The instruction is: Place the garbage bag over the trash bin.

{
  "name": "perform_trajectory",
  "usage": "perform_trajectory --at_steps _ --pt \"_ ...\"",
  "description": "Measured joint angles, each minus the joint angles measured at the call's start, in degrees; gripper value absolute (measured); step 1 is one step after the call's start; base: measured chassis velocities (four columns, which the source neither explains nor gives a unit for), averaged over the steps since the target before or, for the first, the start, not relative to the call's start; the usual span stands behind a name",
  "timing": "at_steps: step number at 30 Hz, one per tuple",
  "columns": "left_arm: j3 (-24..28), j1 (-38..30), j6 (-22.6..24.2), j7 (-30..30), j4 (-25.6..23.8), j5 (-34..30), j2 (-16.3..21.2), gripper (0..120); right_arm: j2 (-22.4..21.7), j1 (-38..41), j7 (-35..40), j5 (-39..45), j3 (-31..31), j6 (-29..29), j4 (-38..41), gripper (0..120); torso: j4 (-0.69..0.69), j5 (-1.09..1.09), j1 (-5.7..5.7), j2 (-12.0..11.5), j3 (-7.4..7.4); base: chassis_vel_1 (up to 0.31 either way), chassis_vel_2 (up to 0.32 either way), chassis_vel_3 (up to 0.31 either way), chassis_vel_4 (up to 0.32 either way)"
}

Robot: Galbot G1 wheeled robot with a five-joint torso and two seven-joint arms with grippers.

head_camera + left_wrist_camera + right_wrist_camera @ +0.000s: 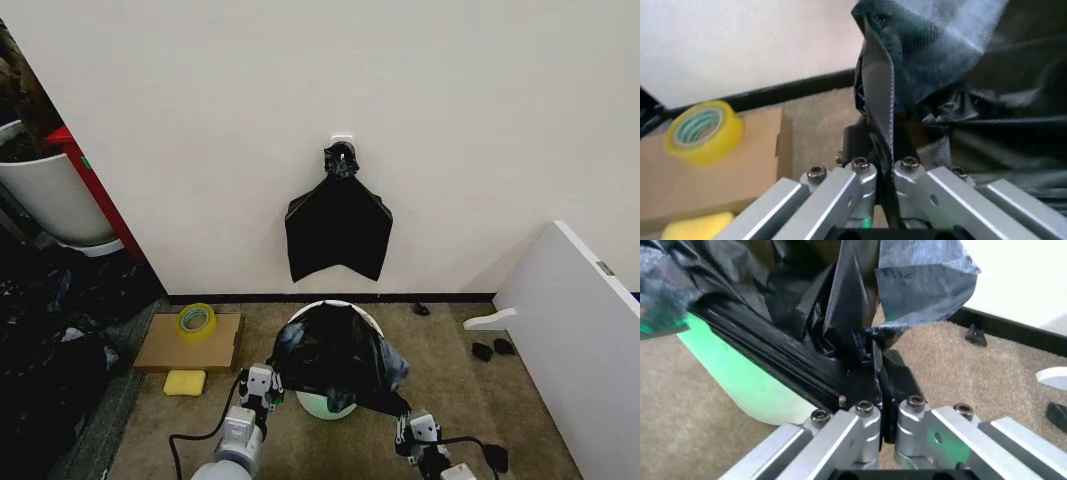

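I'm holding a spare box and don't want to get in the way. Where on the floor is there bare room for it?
Bare carpet lies between the round white plastic trash bin and the white board, short of the small dark bits. Left is crowded: flat cardboard, yellow tape roll, yellow sponge. Both hands, left and right, grip the crinkled black garbage bag.
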Motion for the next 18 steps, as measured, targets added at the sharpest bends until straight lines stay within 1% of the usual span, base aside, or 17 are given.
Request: perform_trajectory --at_steps 5,11,14,18 --pt "0.3 -0.9 1.1 -0.8 1.1 0.0 -0.6 0 -0.2 1.7 -1.0 -0.9 0.0 0.0 -2.1 0 0.00 -0.01 0.00 0.0 0.00 0.000 0.000 0.000 0.000" --pt "0.4 -0.8 2.5 -1.5 1.0 0.0 -0.4 0 -0.9 1.2 -1.7 -2.5 0.5 0.0 -2.1 0 0.00 -0.01 0.00 0.0 0.00 0.000 0.000 0.000 0.000" --pt "1.0 -0.9 4.6 -2.3 1.2 0.1 0.5 0 -2.1 0.3 -2.9 -3.3 0.9 -1.1 -1.6 0 0.00 0.00 0.00 0.0 0.00 0.000 0.000 0.000 0.000" --pt "2.0 -0.8 5.1 -2.8 2.0 0.5 1.0 0 -3.6 -0.8 -4.4 -2.8 1.6 -2.0 -0.7 0 0.00 -0.01 0.00 0.0 0.00 0.000 0.000 0.000 0.000"
